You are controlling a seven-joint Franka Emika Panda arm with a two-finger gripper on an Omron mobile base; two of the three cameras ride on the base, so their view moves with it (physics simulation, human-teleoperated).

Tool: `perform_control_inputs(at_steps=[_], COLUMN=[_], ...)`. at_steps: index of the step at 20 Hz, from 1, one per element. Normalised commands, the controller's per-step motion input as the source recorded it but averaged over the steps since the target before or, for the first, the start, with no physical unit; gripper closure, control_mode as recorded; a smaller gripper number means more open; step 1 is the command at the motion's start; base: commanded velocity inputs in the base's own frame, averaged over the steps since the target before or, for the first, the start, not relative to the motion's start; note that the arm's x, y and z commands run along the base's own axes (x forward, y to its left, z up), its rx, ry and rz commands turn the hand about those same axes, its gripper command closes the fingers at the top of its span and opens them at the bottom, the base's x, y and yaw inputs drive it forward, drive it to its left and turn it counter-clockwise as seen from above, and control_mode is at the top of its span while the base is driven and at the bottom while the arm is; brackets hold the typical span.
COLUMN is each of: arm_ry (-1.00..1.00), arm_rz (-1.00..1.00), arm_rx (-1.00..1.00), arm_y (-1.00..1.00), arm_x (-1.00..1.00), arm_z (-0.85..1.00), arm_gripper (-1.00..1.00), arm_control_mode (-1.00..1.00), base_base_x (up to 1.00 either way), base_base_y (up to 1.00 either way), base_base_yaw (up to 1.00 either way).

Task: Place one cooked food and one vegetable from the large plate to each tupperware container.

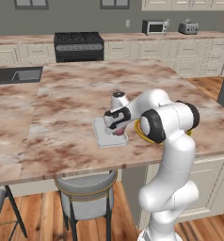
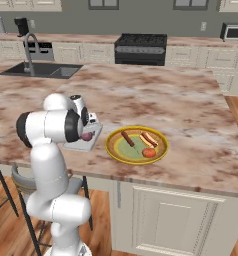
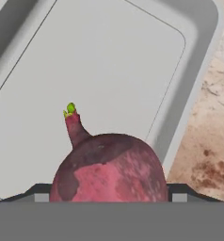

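Beet point(image 3: 109, 167): dark red, round, short stalk with green tip, directly ahead of the gripper point(image 3: 109, 200), between the two tips. Jaws stand wide; whether they press the beet or hang just clear of it cannot be told. 
Tray point(image 3: 198, 70): pale grey, low rim, beneath the beet, otherwise bare. 
Counter point(image 3: 208, 141): brown marble, beyond the tray's rim. 
Plate point(image 2: 113, 150): yellow-rimmed, beside the tray, away from the gripper; holds a sausage point(image 2: 127, 138), a hot dog point(image 2: 149, 138) and a tomato point(image 2: 149, 152). 
Progress, judged: early; first vegetable is at one tray, cooked food is still to come, and a second tray cannot be made out.
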Motion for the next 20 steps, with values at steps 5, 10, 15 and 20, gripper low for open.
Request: perform_control_inputs(at_steps=[5, 10, 15, 20], arm_ry=[0.00, 0.00, 0.04, 0.08], arm_rz=[0.00, 0.00, 0.00, 0.00], arm_rx=[0.00, 0.00, 0.00, 0.01], arm_y=[0.06, 0.01, 0.00, 0.00], arm_x=[0.07, 0.12, 0.05, 0.00], arm_z=[0.00, 0.00, 0.02, 0.34], arm_gripper=[-1.00, -1.00, -1.00, -1.00], arm_control_mode=[-1.00, -1.00, -1.00, -1.00], base_base_x=[0.00, 0.00, 0.00, 0.00], base_base_y=[0.00, 0.00, 0.00, 0.00], base_base_yaw=[0.00, 0.00, 0.00, 0.00])
